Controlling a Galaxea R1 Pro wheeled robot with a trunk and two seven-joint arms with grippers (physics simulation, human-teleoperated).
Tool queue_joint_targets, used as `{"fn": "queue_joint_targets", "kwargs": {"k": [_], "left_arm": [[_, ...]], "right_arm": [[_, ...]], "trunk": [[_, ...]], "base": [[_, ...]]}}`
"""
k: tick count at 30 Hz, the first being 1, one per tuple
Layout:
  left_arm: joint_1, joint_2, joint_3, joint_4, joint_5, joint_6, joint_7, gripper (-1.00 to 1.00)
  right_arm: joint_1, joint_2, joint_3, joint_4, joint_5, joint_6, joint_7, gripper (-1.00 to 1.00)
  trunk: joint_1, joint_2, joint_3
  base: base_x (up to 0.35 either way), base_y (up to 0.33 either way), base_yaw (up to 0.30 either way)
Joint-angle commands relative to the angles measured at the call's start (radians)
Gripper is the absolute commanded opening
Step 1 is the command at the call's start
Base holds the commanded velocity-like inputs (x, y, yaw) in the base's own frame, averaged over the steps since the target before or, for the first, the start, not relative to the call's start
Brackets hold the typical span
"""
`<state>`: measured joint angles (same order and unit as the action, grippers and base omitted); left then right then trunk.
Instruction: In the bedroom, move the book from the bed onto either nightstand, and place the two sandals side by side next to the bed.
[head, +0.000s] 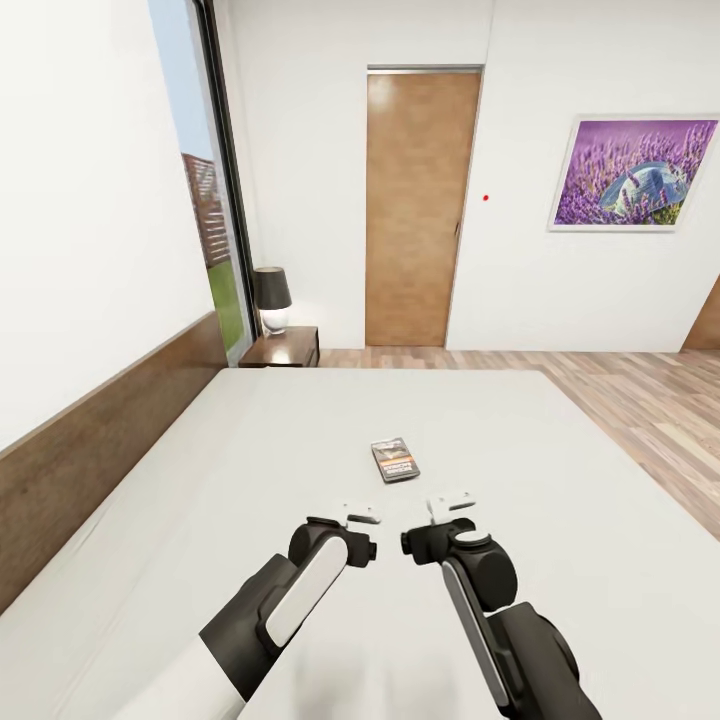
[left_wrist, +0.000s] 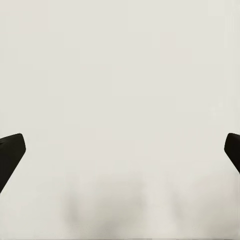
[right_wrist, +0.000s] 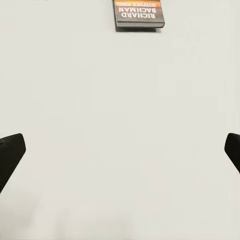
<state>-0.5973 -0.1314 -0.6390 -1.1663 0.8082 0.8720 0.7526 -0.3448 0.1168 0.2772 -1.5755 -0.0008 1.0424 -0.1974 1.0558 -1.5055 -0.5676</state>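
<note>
Fingers of the right gripper (head: 451, 503) are spread wide and empty, as are the left gripper's (head: 361, 516), and the book (head: 394, 460) lies flat on the bed (head: 600, 520) just ahead, long axis running away, nearer the right arm.

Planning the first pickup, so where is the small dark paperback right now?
The small dark paperback with the orange band lies flat on the off-white mattress, near its middle in the head view, just beyond both grippers.
</note>
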Motion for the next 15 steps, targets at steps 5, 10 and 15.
{"fn": "queue_joint_targets", "kwargs": {"k": [5, 10, 15], "left_arm": [[-0.001, 0.0, -0.001, -0.002, 0.013, 0.008, 0.011, 1.0], [-0.003, 0.0, 0.0, -0.003, 0.014, 0.013, 0.011, 1.0], [-0.009, 0.002, 0.004, -0.004, 0.016, 0.027, 0.002, 1.0]], "right_arm": [[-0.001, 0.002, -0.015, -0.002, -0.003, 0.005, -0.004, 1.0], [-0.001, 0.003, -0.03, -0.002, -0.007, 0.005, 0.0, 1.0], [-0.006, 0.003, -0.038, 0.002, -0.01, 0.005, 0.004, 1.0]], "trunk": [[0.0, -0.001, -0.001], [0.0, -0.001, -0.001], [0.0, -0.001, -0.001]], "base": [[0.0, 0.0, 0.0], [0.0, 0.0, 0.0], [0.0, 0.0, 0.0]]}}
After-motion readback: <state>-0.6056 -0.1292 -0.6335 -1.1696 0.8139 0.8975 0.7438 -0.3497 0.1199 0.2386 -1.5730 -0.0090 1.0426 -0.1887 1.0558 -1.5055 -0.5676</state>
